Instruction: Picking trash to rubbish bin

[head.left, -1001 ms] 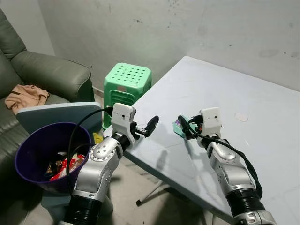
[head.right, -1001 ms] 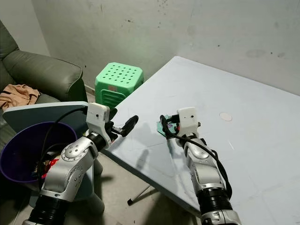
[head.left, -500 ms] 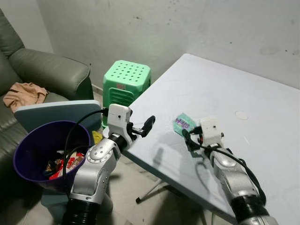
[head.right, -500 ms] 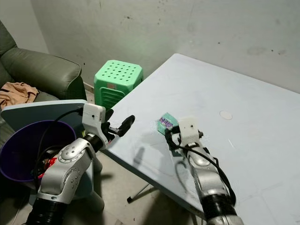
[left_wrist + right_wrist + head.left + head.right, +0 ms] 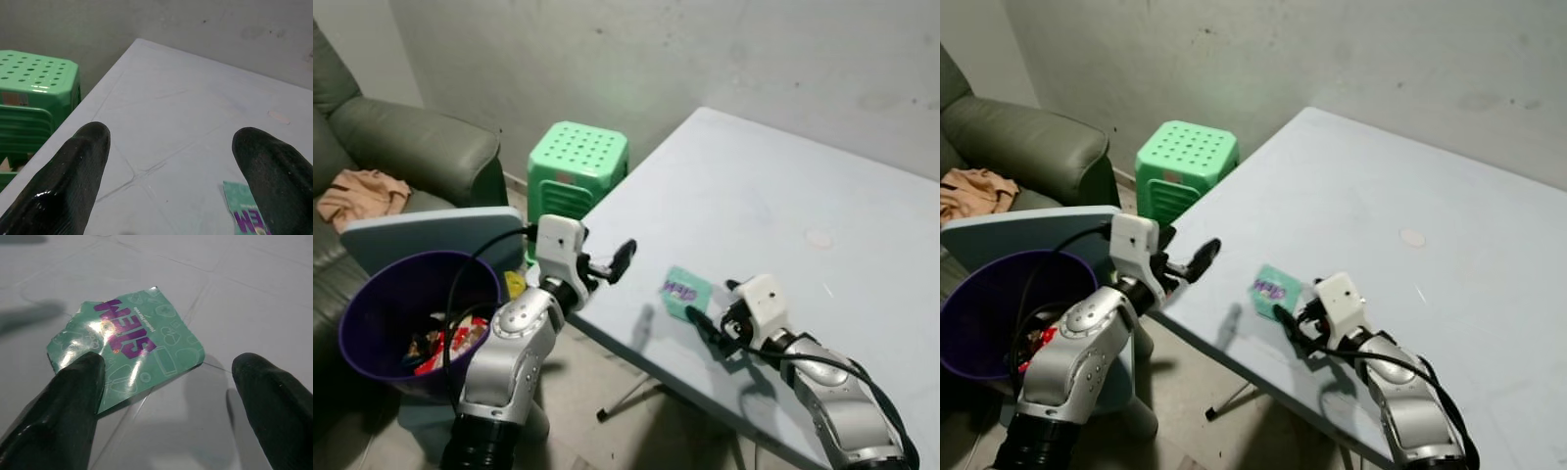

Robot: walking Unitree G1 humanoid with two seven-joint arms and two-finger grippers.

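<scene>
A green wrapper with purple lettering [image 5: 685, 291] lies flat on the pale blue table [image 5: 783, 196], close to its near edge. My right gripper [image 5: 710, 318] hovers low just to the right of it, open. In the right wrist view, one finger [image 5: 73, 406] overlaps the corner of the wrapper [image 5: 127, 352] and the other stands beside it. My left gripper [image 5: 617, 264] is open and empty at the table's left edge, between the wrapper and the purple rubbish bin [image 5: 362, 304]. The wrapper's corner [image 5: 247, 210] shows beside one left finger.
The bin holds red and white trash and stands on a plastic chair at my left, with a grey-blue board [image 5: 440, 230] behind it. A green plastic stool [image 5: 579, 162] stands by the table's corner. A dark green sofa [image 5: 411, 147] with a tan cloth [image 5: 362, 196] is at far left.
My right gripper has drawn back toward me, and the wrapper that it covered now lies exposed and nearer the table's edge. The left arm has barely moved.
</scene>
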